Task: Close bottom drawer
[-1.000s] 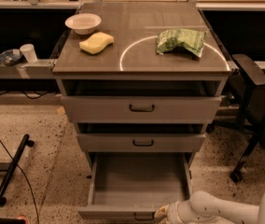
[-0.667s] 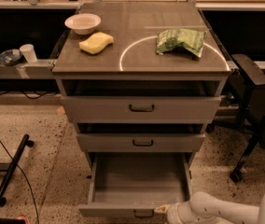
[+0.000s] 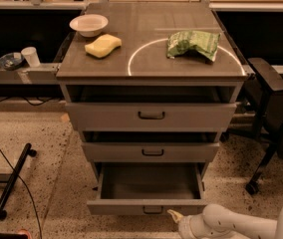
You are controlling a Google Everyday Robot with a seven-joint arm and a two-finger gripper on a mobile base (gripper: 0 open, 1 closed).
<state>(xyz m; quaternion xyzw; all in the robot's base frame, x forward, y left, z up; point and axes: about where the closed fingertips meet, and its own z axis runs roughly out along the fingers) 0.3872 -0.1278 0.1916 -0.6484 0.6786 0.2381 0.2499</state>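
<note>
The bottom drawer (image 3: 131, 206) of the grey metal cabinet (image 3: 151, 116) stands pulled far out, its deep grey tray empty and its small black loop handle (image 3: 153, 210) on the flat front. My gripper (image 3: 177, 218) comes in from the lower right on a white arm (image 3: 231, 224). Its tip is just right of the handle and a little below it, close against the drawer front. The middle drawer (image 3: 151, 152) and the top drawer (image 3: 151, 115) stand slightly out.
On the cabinet top lie a white bowl (image 3: 88, 24), a yellow sponge (image 3: 103, 45) and a green chip bag (image 3: 193, 43). A black office chair (image 3: 276, 128) stands at the right. A black bar (image 3: 11, 183) lies on the speckled floor at the left. A shelf with cups (image 3: 17, 59) is at the far left.
The bottom drawer front sits slightly farther in toward the cabinet than a second ago. My gripper has stayed in place by the handle.
</note>
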